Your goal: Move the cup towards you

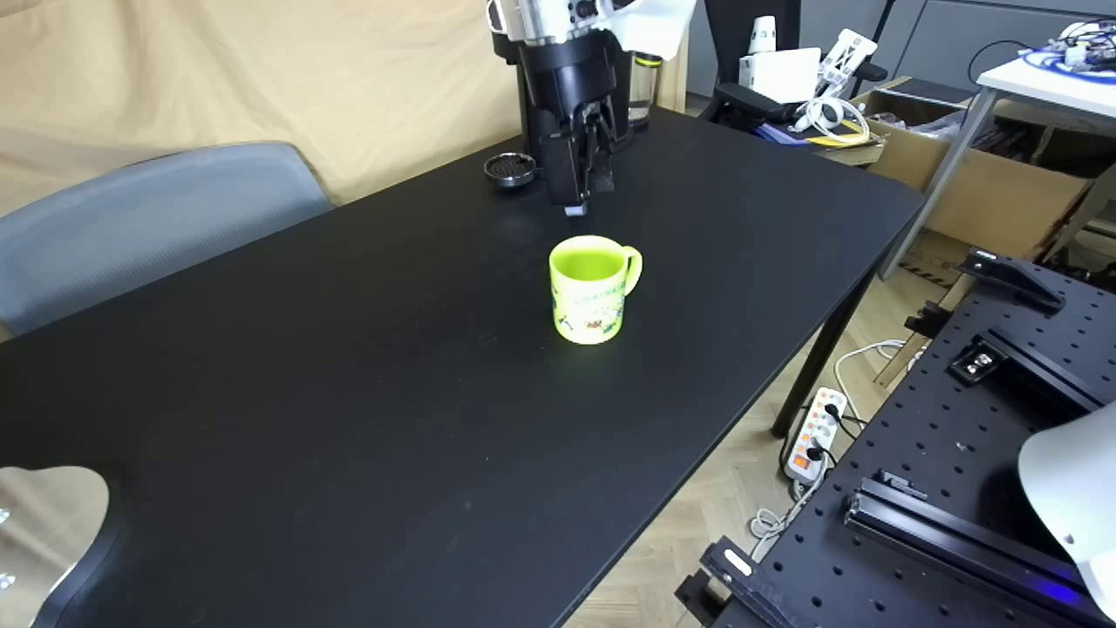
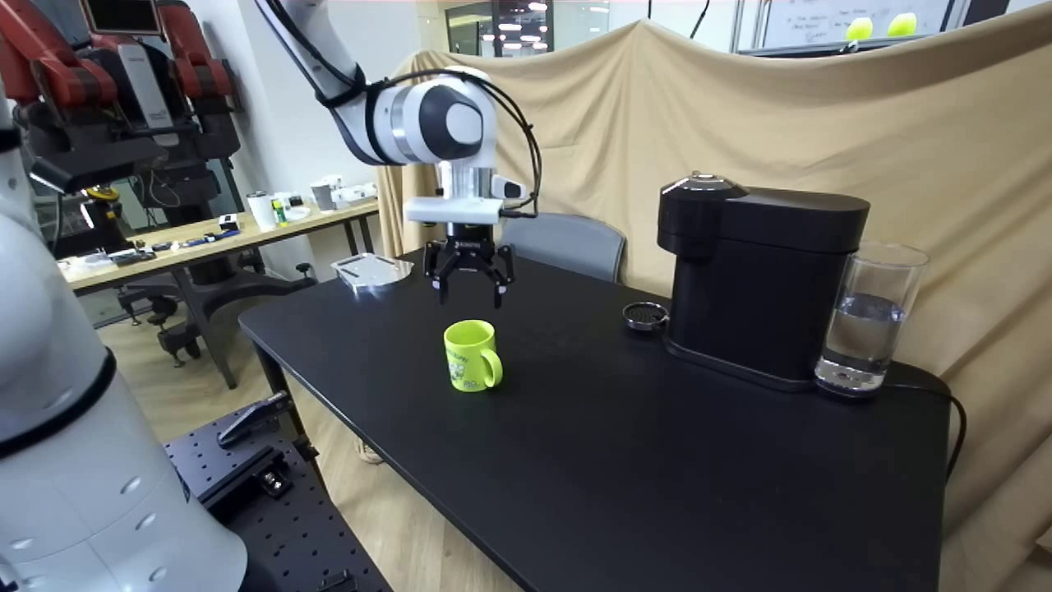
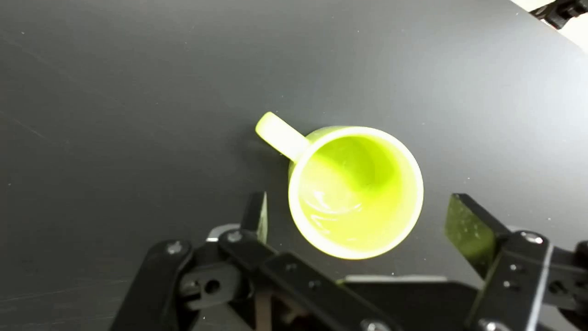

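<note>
The lime-green cup stands upright on the black table, in both exterior views (image 1: 588, 305) (image 2: 467, 362). It has a side handle and printed marks on its side. My gripper hangs pointing down, open and empty, in both exterior views (image 1: 586, 202) (image 2: 471, 298), with its fingertips above the level of the cup's rim. In the wrist view the cup (image 3: 363, 184) lies between the open fingers of the gripper (image 3: 357, 202). Neither finger touches it. Its handle points to the upper left there.
The black table (image 2: 657, 477) holds a black coffee machine (image 2: 756, 288), a glass of water (image 2: 863, 337) and a small round metal filter (image 2: 645, 316). A shiny metal plate (image 2: 374, 270) lies at the table's far end. A grey chair (image 1: 157, 218) stands by the long edge.
</note>
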### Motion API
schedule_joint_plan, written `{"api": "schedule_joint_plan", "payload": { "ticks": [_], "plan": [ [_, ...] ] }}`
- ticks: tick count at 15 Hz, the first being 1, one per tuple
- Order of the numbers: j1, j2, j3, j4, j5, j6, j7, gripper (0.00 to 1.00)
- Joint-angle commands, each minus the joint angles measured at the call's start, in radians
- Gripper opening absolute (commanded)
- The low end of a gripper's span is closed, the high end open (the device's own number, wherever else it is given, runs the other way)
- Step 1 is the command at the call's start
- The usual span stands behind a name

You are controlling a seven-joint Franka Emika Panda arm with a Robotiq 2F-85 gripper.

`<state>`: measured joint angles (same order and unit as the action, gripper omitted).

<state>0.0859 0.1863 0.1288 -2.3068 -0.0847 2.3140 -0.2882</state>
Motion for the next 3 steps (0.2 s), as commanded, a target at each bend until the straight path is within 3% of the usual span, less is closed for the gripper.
{"api": "schedule_joint_plan", "payload": {
  "ticks": [1,3],
  "plan": [
    [0.010,-0.094,0.011,-0.031,0.023,-0.069,0.010,1.00],
    [0.015,-0.109,0.013,-0.025,0.028,-0.100,0.001,1.00]
  ]
}}
